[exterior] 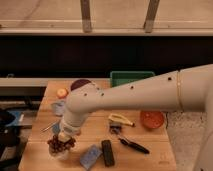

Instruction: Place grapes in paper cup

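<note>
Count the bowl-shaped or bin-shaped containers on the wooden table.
3: a green rectangular plastic bin at the back edge, a dark maroon round bowl left of it, an orange round bowl at right. The arm may hide more. The gripper holds the dark purple grapes front left.

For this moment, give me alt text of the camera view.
The robot's white arm reaches down to the table's front left corner, its tool shut on the grapes directly over the paper cup. A green bin sits at the back.
</note>
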You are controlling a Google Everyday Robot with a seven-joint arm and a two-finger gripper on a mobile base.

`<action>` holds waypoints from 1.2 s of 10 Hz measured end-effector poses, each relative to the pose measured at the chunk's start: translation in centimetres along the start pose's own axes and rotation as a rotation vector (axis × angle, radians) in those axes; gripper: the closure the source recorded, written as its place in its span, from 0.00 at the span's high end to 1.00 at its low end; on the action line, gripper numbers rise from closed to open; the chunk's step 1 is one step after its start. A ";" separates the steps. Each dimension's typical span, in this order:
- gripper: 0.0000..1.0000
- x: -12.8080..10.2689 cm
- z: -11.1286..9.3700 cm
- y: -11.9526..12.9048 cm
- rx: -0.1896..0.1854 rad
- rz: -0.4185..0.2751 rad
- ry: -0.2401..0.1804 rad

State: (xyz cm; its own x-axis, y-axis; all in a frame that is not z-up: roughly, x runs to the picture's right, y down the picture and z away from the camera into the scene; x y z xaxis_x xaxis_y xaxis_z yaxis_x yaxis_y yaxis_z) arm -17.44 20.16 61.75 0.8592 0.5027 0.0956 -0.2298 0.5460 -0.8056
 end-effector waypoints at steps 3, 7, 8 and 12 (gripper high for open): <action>0.00 -0.2 1.7 -0.2 -0.042 -0.002 0.030; 0.29 -0.6 3.4 -0.2 -0.072 0.004 0.082; 0.37 -0.7 3.4 -0.1 -0.072 0.005 0.089; 0.66 -0.8 3.1 -0.1 -0.054 0.010 0.102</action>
State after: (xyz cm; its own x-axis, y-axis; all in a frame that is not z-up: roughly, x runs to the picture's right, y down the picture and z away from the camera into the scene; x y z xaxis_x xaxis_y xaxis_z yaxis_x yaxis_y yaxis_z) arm -19.50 21.77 63.56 0.8998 0.4354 0.0298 -0.2157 0.5030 -0.8370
